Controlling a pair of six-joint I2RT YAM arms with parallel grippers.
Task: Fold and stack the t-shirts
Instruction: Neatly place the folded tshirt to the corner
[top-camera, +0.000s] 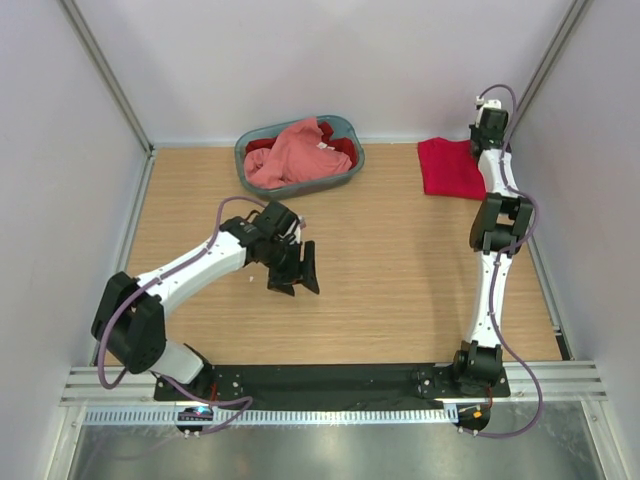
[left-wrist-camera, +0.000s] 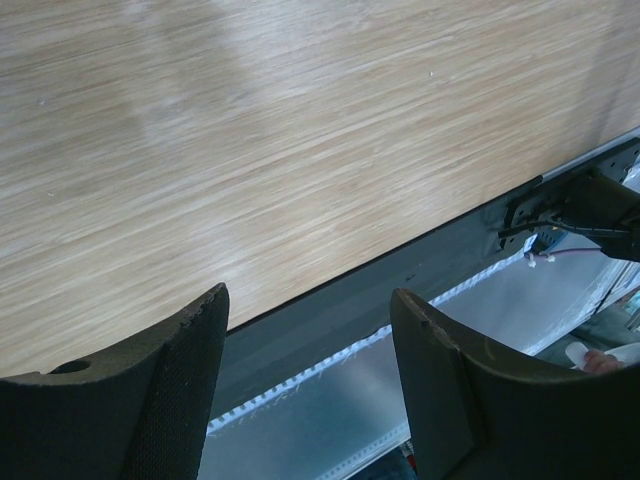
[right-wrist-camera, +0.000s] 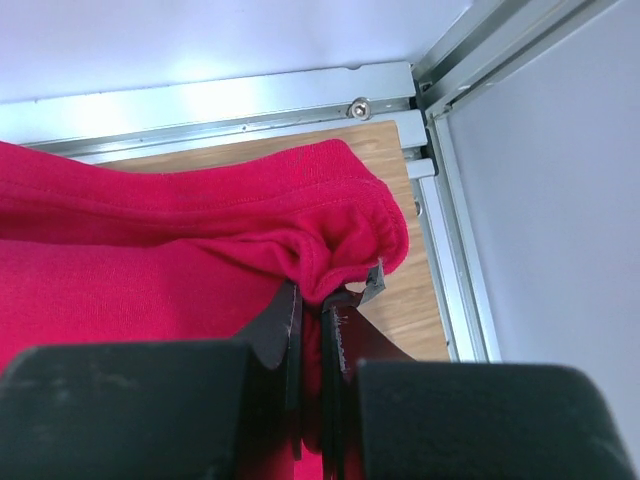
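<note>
A bright crimson t-shirt (top-camera: 450, 167) lies folded at the table's far right corner. My right gripper (right-wrist-camera: 312, 300) is shut on a bunched fold at its edge, red cloth (right-wrist-camera: 180, 250) pinched between the two jaws. A salmon pink t-shirt (top-camera: 290, 152) is heaped in the grey-blue basket (top-camera: 345, 178), with a darker red t-shirt (top-camera: 343, 148) showing under it at the right. My left gripper (top-camera: 295, 272) hangs over bare wood in the middle-left of the table, open and holding nothing; its fingers (left-wrist-camera: 180, 380) frame the table's near edge.
Metal frame rails (right-wrist-camera: 440, 190) and the white wall close in right beside the crimson shirt. A black base plate (top-camera: 330, 380) and a steel tray (top-camera: 330, 450) run along the near edge. The basket stands at the back centre.
</note>
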